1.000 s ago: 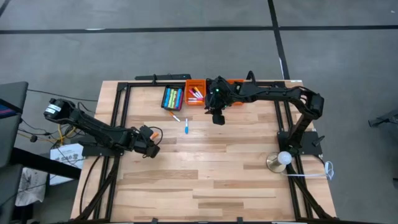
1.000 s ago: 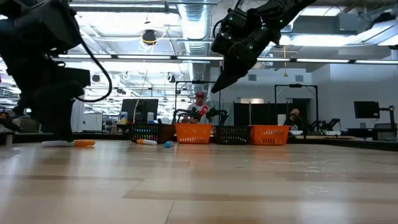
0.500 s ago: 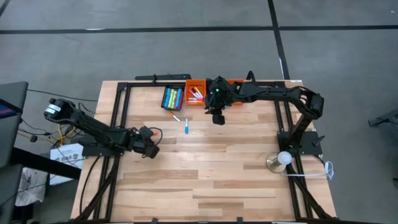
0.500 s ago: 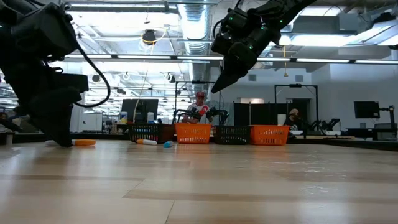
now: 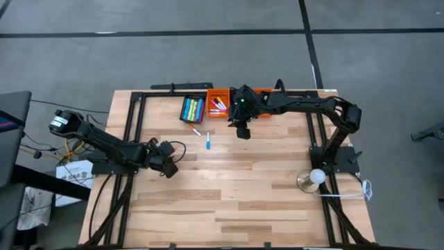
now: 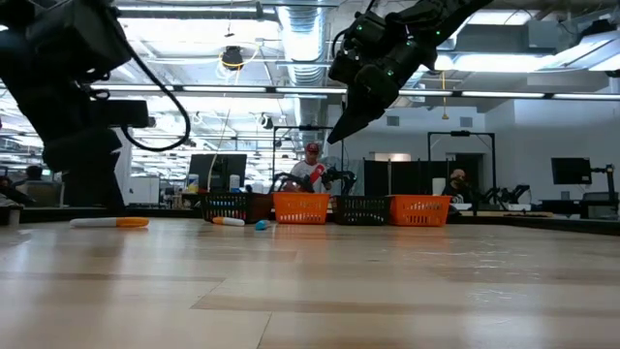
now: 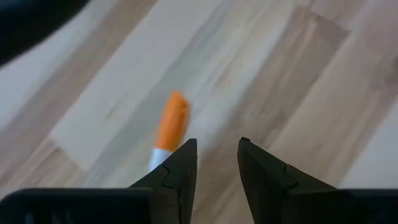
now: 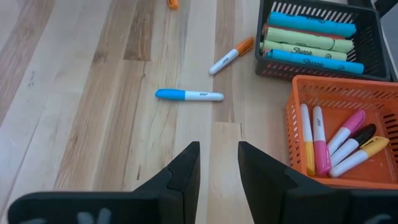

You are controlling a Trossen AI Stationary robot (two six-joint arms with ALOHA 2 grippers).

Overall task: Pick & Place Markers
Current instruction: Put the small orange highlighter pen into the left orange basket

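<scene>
— Which step are they on, would you say?

— Sorting loose markers, I'd judge. The left gripper [image 7: 214, 163] is low over the wood on the left side of the table [image 5: 243, 201], its jaws a narrow gap apart with nothing between them. An orange-capped marker [image 7: 170, 124] lies just beside one finger, not inside the gap.

— And the other arm?

— The right gripper [image 8: 217, 169] hangs above the boards near the bins, jaws also a little apart and empty. Below it lie a blue marker [image 8: 188, 94] and an orange one [image 8: 231, 55], both loose on the table. The black bin [image 8: 320, 37] already holds blue and pale green ones; the orange bin [image 8: 339, 134] has pink, yellow and a dark one.

— So what's needed next?

— For the left, I think it must shift sideways so the orange marker sits between the fingers, then close. The right would need to come down over the blue one, lining the jaws across it.
</scene>
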